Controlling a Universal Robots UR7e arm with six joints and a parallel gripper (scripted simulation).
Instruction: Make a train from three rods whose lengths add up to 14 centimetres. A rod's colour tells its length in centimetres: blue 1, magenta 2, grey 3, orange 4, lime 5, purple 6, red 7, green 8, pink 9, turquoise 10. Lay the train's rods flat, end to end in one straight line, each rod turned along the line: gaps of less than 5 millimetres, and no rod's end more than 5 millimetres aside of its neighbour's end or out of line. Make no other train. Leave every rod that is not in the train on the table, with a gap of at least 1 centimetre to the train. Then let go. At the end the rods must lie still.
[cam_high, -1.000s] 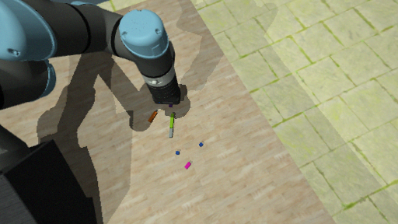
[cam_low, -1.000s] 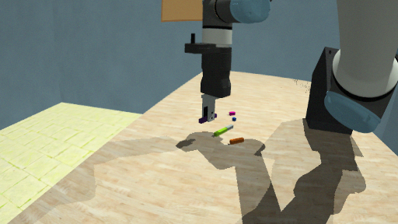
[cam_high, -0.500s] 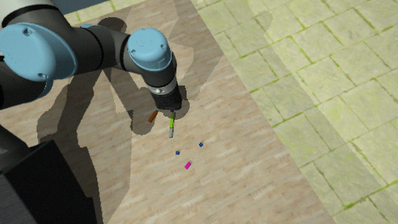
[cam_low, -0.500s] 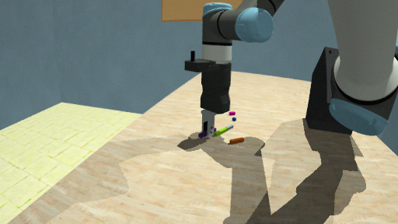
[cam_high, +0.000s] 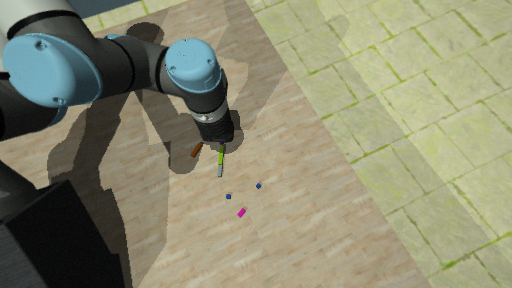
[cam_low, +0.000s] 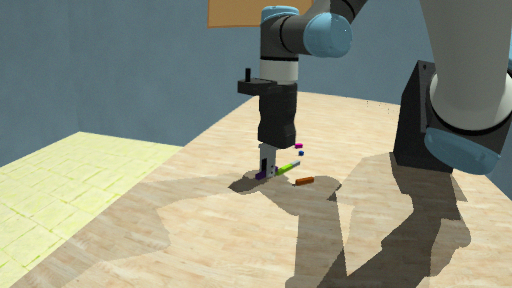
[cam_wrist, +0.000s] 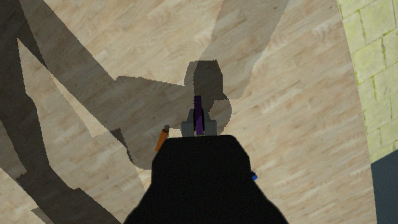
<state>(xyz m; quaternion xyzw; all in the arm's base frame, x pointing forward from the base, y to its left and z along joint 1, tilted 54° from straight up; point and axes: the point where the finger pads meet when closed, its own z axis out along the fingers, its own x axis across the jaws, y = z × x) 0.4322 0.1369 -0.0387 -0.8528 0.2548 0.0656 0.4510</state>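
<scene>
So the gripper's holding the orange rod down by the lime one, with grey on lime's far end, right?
Not orange. The gripper holds the purple rod, as the exterior view shows. The orange rod lies loose beside the lime rod; the grey rod is at lime's far end.

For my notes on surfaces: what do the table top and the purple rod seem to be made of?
Table top: apparently light wood planks, matt, judging by grain streaks and board seams. Purple rod, held in the gripper: uniform flat colour, no grain or shine; perhaps painted wood or plastic, unclear.
</scene>
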